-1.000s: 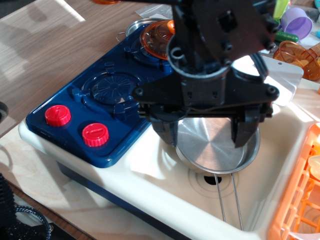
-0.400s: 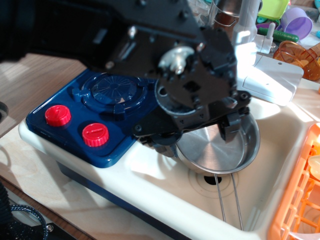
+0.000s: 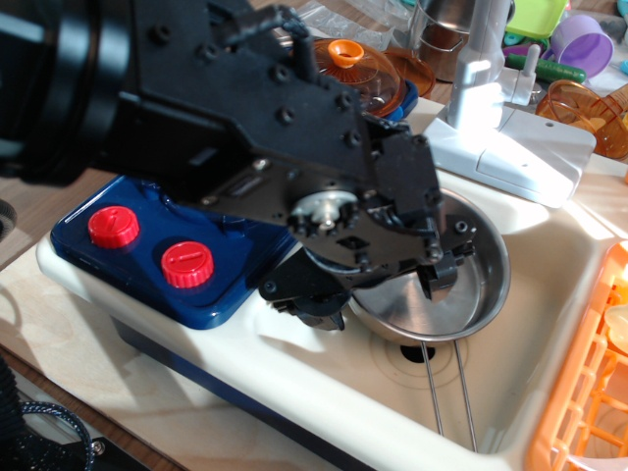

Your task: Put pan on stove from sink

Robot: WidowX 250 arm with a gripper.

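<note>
End effector low over the pan, which lies in the sink.

The pan [image 3: 446, 294] sits in the sink [image 3: 549, 324], handle toward the camera; the end effector [image 3: 378, 294] straddles its left rim, fingers apart; stove [image 3: 147, 226] lies left.

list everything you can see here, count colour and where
pan: 1, shiny steel, in the sink, wire handle towards the camera
sink: 1, cream-white, centre right
stove: 1, dark blue, left of the sink
knobs: 2, red, front of the stove
orange lid: 1, see-through, on the stove's back burner
faucet: 1, grey on white base, behind the sink
dish rack: 1, orange, right edge
purple cup: 1, top right
gripper: 1, black, low at the pan's left rim, jaw state unclear
</note>
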